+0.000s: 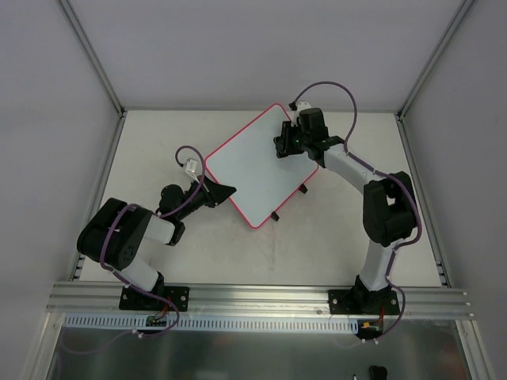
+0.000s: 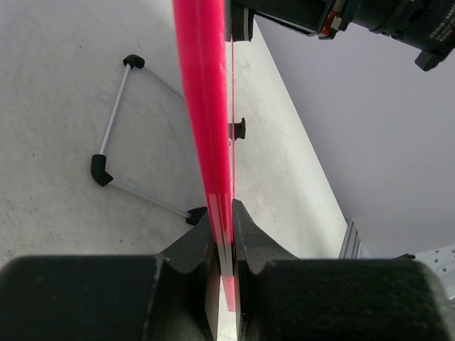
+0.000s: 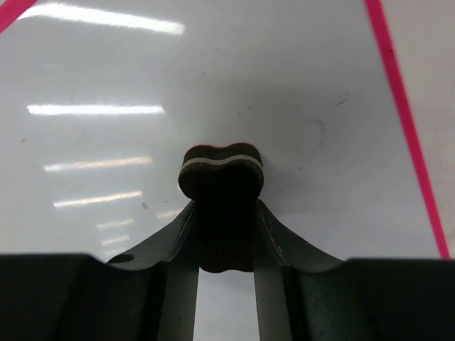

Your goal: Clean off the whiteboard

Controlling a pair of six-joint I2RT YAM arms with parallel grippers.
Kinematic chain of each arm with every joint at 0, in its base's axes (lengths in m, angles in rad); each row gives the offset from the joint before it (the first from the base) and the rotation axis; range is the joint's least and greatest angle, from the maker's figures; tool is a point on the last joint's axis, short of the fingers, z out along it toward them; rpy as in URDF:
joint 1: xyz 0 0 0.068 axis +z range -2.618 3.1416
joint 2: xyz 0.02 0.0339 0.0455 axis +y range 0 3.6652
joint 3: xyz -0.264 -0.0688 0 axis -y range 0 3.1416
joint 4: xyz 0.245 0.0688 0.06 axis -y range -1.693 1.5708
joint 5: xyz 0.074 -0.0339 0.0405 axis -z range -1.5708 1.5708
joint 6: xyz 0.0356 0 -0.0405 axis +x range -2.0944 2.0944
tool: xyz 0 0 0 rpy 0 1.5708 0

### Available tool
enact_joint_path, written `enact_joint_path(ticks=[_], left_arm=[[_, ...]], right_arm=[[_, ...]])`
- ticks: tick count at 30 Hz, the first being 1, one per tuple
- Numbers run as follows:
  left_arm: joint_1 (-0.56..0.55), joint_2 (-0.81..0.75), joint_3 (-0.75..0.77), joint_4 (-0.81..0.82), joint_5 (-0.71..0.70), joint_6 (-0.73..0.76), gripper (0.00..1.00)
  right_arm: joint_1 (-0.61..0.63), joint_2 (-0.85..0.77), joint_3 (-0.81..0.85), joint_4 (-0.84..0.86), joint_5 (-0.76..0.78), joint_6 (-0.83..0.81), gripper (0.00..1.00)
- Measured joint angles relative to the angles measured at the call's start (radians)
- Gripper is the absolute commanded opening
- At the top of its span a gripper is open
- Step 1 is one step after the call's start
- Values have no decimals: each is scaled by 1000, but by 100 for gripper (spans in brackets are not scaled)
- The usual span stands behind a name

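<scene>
Surface [image 1: 333,237]: pale, matt, and it carries everything I am working with.
Whiteboard [image 1: 257,162]: it sits mid-surface, turned diamond-wise between the two arms, with its thin pink-red rim showing all round. My left wrist camera sees it edge-on as a bright pink band [image 2: 202,106], and my right wrist camera looks straight onto its glossy white face [image 3: 142,71].
Right arm [image 1: 388,210]: it reaches up and inward from its base, with its wrist over the board's far right part.
Left arm [image 1: 127,233]: it is folded low, with its wrist pointing right at the board's near left edge.
Left jaws: closed tight on the board's rim, the pink edge pinched between the two fingers.
Right jaws: closed around the eraser [image 3: 221,174], with only its block's width between the fingers.
Wire frame [image 2: 114,121]: a thin grey rod with black corner pieces, under the board, behind its face. I cannot tell whether it is joined to the board.
Eraser, detail: a small dark block with a pale layer and a red strip at its far end. That end appears to meet the board face, near the right-hand rim.
Frame ends: two small black tabs showing past the board's near right edge.
Marks [image 3: 316,131]: a few faint grey specks and strokes near the eraser.
</scene>
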Motion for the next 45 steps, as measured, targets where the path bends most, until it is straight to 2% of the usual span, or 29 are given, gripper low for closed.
enact_joint_path(ticks=[9, 15, 20, 25, 33, 38, 45], left_arm=[[1, 6, 0, 5, 2, -1, 0], [2, 7, 0, 5, 0, -2, 0], [2, 7, 3, 7, 7, 4, 0], [2, 7, 6, 6, 9, 6, 0], [2, 7, 6, 6, 9, 7, 1], [2, 7, 6, 6, 9, 7, 1], [0, 4, 5, 6, 8, 10, 2]], right_arm=[[143, -64, -71, 23, 30, 3, 0], [164, -76, -98, 55, 16, 20, 0], [182, -134, -179, 73, -19, 37, 0], [224, -257, -325, 40, -53, 42, 0], [191, -525, -518, -23, -34, 61, 0], [174, -592, -581, -145, 114, 97, 0], [46, -654, -721, -248, 240, 150, 0]])
